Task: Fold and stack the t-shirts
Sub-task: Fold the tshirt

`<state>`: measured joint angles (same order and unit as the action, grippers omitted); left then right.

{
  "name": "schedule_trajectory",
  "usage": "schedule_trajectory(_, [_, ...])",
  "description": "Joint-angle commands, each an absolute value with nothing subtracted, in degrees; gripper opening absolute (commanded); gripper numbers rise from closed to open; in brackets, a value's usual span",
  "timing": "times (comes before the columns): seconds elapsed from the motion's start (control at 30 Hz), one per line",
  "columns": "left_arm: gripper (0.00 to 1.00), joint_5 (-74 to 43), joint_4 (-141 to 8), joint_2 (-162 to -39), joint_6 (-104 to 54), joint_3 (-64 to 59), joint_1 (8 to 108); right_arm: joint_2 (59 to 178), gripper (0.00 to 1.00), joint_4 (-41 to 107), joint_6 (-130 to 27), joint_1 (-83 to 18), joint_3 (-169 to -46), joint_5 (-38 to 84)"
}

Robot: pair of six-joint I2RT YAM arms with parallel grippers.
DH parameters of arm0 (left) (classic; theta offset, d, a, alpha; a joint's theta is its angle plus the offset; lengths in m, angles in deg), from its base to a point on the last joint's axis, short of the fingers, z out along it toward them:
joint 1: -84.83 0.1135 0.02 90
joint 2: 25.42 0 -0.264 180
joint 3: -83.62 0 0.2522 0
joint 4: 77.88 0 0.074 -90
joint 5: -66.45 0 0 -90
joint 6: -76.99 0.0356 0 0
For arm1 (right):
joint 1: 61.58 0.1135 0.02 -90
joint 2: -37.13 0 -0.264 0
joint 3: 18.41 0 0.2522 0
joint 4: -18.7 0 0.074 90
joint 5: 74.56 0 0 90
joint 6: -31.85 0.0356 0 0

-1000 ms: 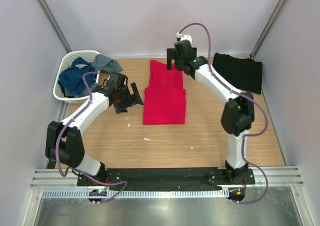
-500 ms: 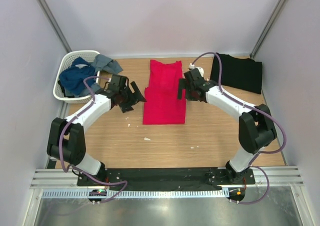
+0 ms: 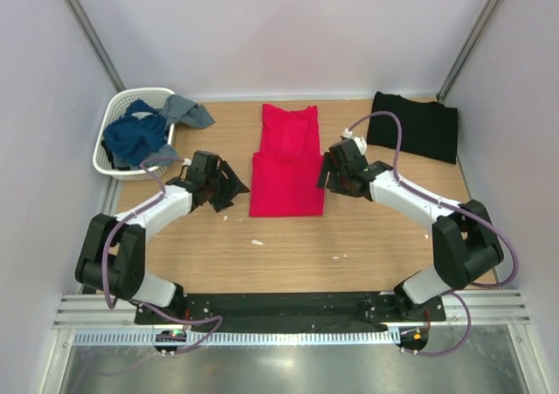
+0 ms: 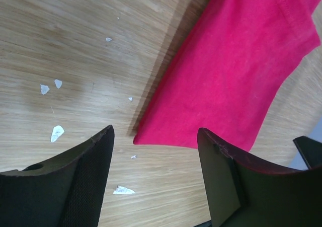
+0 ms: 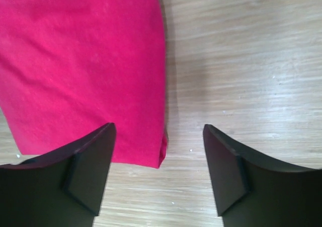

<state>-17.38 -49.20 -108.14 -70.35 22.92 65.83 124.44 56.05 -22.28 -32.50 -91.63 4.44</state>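
Note:
The red t-shirt (image 3: pixel 287 169) lies partly folded in the middle of the table, its far part narrower than its near part. The black t-shirt (image 3: pixel 414 126) lies folded at the far right. My left gripper (image 3: pixel 231 185) is open and empty, low beside the red shirt's near left corner; in the left wrist view (image 4: pixel 156 149) that corner of the shirt (image 4: pixel 226 71) lies just ahead of the jaws. My right gripper (image 3: pixel 324 175) is open and empty at the near right corner; in the right wrist view (image 5: pixel 158 151) the shirt's edge (image 5: pixel 80 61) lies between the open jaws.
A white lattice basket (image 3: pixel 129 96) at the far left holds blue clothes (image 3: pixel 133 135), and a grey-blue cloth (image 3: pixel 185 110) hangs over its rim. Small white scraps (image 4: pixel 56 133) lie on the wood near the left gripper. Walls close in the table on three sides.
My right gripper has come from the red shirt's far end down to its near right corner. My left gripper has dropped slightly nearer, towards the near left corner.

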Motion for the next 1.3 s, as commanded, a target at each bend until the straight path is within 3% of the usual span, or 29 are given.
schedule_trajectory(0.0, [0.66,-17.3,-55.8,-110.2,-70.3,23.4,65.9,121.2,0.73,50.8,-18.0,-31.7,-88.1,4.8])
schedule_trajectory(0.2, [0.63,-16.5,-57.4,-114.2,-67.9,22.8,64.3,121.9,0.69,44.0,-16.8,-30.6,-80.7,4.6])
schedule_trajectory(0.83, [0.55,-25.0,-55.1,-118.3,-66.9,24.7,58.4,133.2,0.6,35.4,-14.5,-30.1,-81.5,9.9])
schedule_trajectory(1.1, [0.46,-25.7,-55.1,-117.3,-67.9,25.5,57.3,131.1,0.57,36.1,-12.9,-29.4,-78.3,8.8])
schedule_trajectory(1.27, [0.32,-25.9,-55.3,-118.5,-67.8,25.4,55.9,128.0,0.54,36.9,-12.9,-29.0,-76.3,7.4])
